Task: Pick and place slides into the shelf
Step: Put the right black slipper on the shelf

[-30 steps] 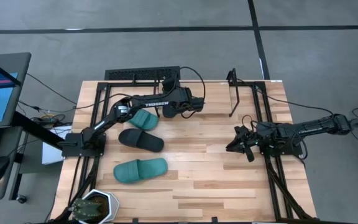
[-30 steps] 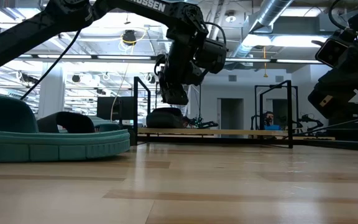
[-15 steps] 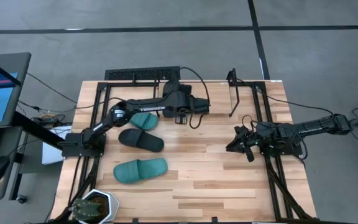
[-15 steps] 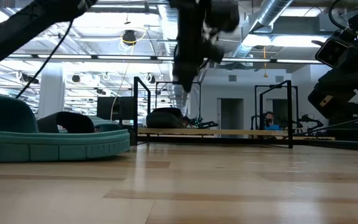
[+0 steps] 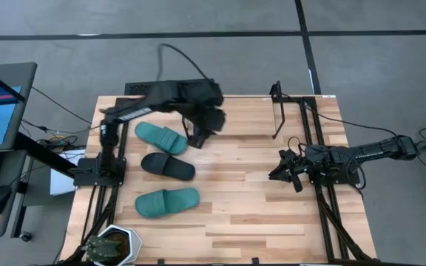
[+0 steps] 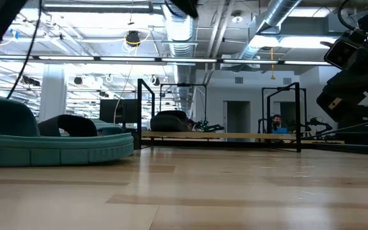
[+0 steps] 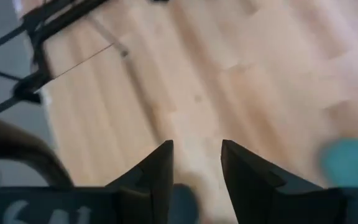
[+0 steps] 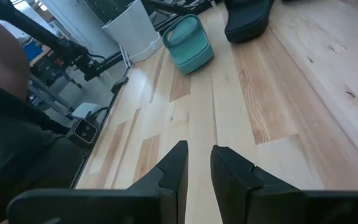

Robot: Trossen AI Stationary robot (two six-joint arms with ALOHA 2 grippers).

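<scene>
Three slides lie soles down on the wood at the left: a teal slide [image 5: 161, 138], a black slide [image 5: 167, 166] and a second teal slide [image 5: 167, 202]. Another black slide [image 6: 169, 120] rests on the shelf [image 6: 235, 135] at the far side. The shelf's thin rods and a post [image 5: 276, 111] also show from above. My left gripper [image 7: 196, 146] hangs high over the table, open and with nothing between its fingers, to the right of the far teal slide. My right gripper [image 8: 199, 149] waits low at the right, a narrow gap between its fingers and nothing in it.
A black slotted grille [image 5: 135, 89] lies along the far edge, partly under the raised left arm. A potted plant [image 5: 113, 244] stands at the near left corner. Bare wood [image 5: 250, 207] spreads across the middle and near side. A person [image 6: 275, 121] sits in the room behind.
My left gripper has risen from just above the black slide on the shelf, up out of the top of the low view. It has rolled and tipped, and drifted toward the table's near side. The black slide stays on the shelf.
</scene>
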